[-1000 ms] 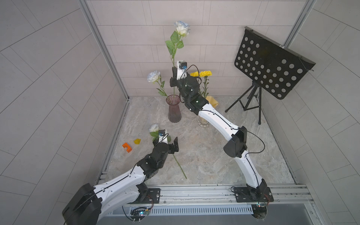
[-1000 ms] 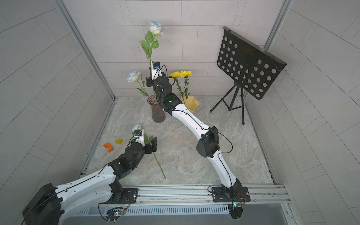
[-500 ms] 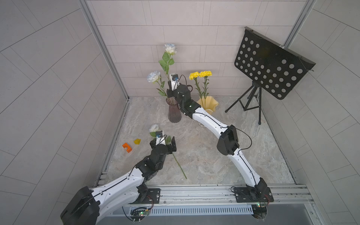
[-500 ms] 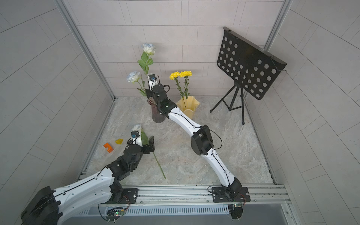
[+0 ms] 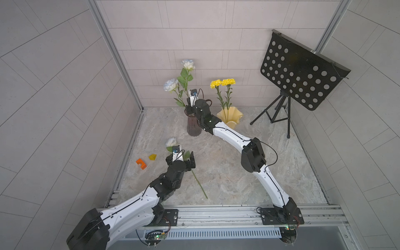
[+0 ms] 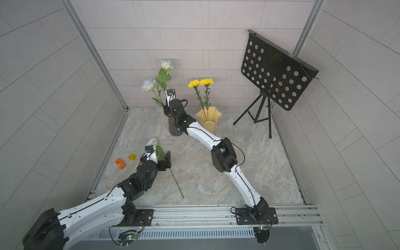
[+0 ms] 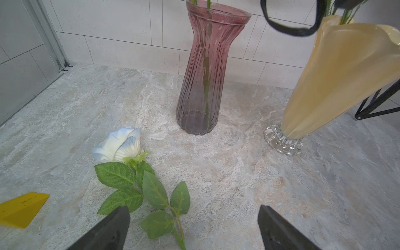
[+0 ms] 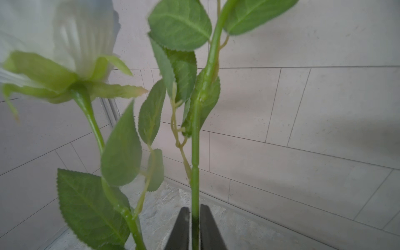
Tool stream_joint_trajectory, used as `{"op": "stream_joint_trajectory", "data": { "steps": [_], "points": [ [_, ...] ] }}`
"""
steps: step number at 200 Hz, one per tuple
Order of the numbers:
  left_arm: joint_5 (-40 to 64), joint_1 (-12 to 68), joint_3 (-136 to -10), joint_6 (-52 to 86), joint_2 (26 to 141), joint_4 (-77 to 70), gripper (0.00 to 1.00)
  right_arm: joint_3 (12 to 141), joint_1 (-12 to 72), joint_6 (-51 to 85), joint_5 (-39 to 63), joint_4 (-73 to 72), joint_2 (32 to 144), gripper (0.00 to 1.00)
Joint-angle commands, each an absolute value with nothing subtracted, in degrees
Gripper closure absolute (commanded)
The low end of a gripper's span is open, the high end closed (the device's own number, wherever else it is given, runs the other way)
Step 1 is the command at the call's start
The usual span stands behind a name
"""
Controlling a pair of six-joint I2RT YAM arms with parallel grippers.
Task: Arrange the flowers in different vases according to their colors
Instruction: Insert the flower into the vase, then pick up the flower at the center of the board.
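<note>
White rose (image 5: 187, 64) seated in purple vase (image 5: 193, 126); right tool (image 8: 195, 211) flanks its stem (image 8: 195, 151), grip unclear. Spread left tool (image 7: 193, 207) should next take lying rose (image 7: 121, 145).

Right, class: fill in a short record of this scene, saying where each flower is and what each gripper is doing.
Purple vase: two white roses stand in it
Yellow vase: two yellow flowers stand in it
Third white rose: lying on the table
Left gripper: open, over that rose's leafy stem
Right gripper: jaws flank the taller rose's stem; grip unclear
</note>
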State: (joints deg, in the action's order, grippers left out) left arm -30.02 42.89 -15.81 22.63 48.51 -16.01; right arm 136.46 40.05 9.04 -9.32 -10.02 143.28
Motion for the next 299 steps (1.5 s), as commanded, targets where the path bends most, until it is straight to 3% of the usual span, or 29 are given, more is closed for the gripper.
{"op": "stream_joint_trajectory", "data": {
  "steps": [1,29,82,143,182,226,299],
  "points": [
    [-31.4,43.0,-15.7,23.0,47.1,-15.6,0.0,134.6,39.8,10.6,-9.8,-11.4,137.2,0.69],
    [-32.5,43.0,-15.4,23.5,45.9,-15.1,0.0,130.2,39.9,11.2,-9.7,-11.4,133.1,0.58],
    [-37.2,42.1,-14.3,26.0,41.1,-12.1,0.0,117.8,41.0,10.8,-9.7,-12.8,121.0,0.57],
    [-26.4,24.5,-10.8,38.5,33.5,-5.8,0.0,98.2,44.7,15.0,-7.4,-1.5,101.6,0.57],
    [-31.9,23.6,-10.3,42.1,29.4,-1.1,0.0,80.3,49.7,18.9,-4.7,6.6,92.9,0.56],
    [-31.4,23.6,-8.3,45.5,26.8,-1.3,0.0,74.0,56.0,19.4,-7.0,18.9,97.3,0.55],
    [-34.4,23.6,-9.4,48.4,25.5,3.2,0.0,87.6,60.9,21.3,-3.7,29.7,115.1,0.5]
  ]
}}
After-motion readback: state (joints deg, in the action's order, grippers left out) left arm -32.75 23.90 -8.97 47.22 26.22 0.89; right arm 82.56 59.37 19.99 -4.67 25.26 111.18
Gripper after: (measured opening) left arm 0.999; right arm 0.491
